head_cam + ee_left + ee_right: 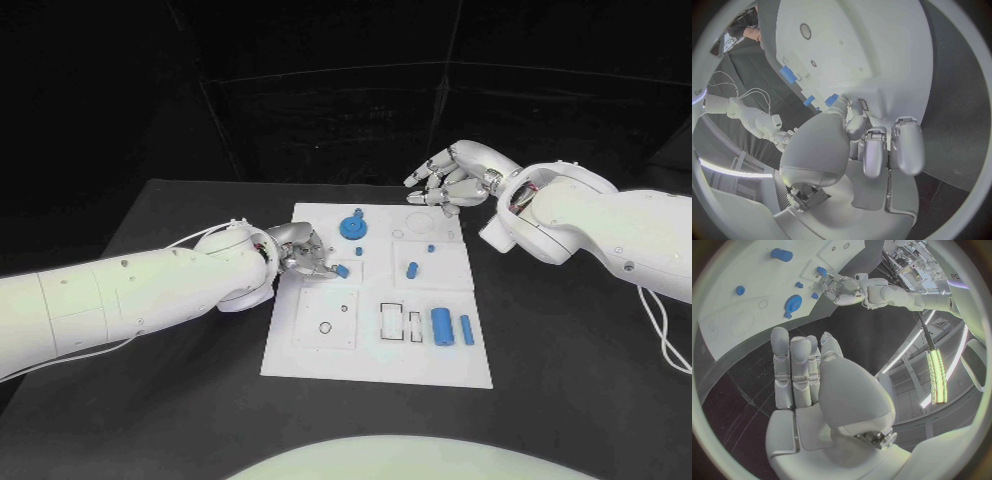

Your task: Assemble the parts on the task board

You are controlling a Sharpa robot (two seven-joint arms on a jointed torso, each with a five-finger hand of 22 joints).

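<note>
The left robot hand (306,255) pinches a small blue part (340,271) over the flat white task board (368,355); the right robot hand (454,176) hovers empty, its silver fingers loosely spread.

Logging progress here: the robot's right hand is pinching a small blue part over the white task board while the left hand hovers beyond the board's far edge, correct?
Not quite: the hands are swapped. In the head view the left hand pinches the small blue part over the task board, while the right hand hovers beyond its far edge.
</note>
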